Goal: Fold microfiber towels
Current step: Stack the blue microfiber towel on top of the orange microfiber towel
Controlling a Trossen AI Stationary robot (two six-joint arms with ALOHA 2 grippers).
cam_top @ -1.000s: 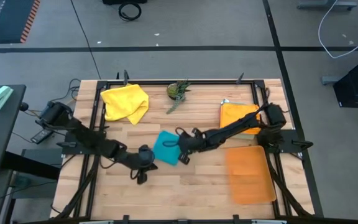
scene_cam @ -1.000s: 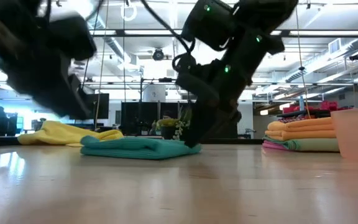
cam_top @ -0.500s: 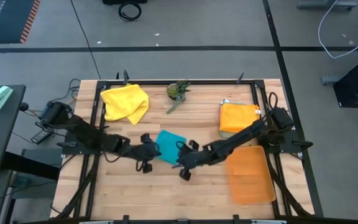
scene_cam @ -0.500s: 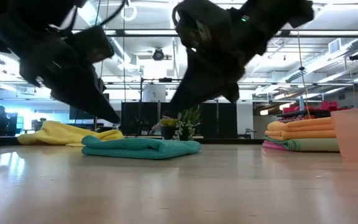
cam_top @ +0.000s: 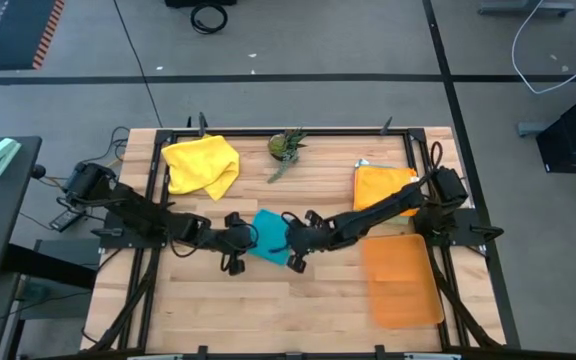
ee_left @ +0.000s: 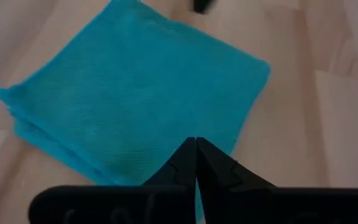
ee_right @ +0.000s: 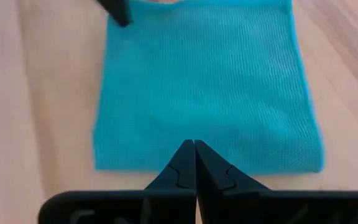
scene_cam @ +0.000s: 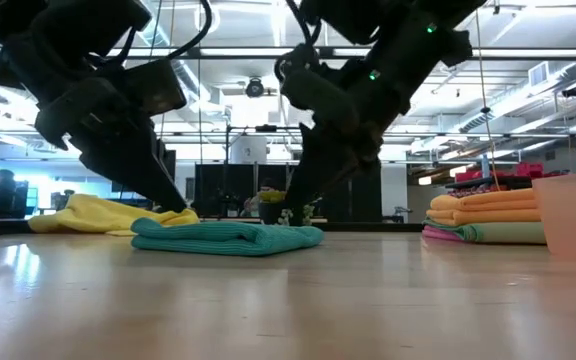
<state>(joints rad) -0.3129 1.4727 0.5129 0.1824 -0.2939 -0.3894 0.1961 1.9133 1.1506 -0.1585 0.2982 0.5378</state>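
Two clenched tools, left tool and right tool, flank the folded teal towel; plant stands behind.

A robotics lab or industrial workshop — the wooden worktop sits in a black metal frame on a grey concrete floor with dark marked lines and loose cables. Beyond it, an open hall — exposed ceiling ducts, strip lights, dark monitors.
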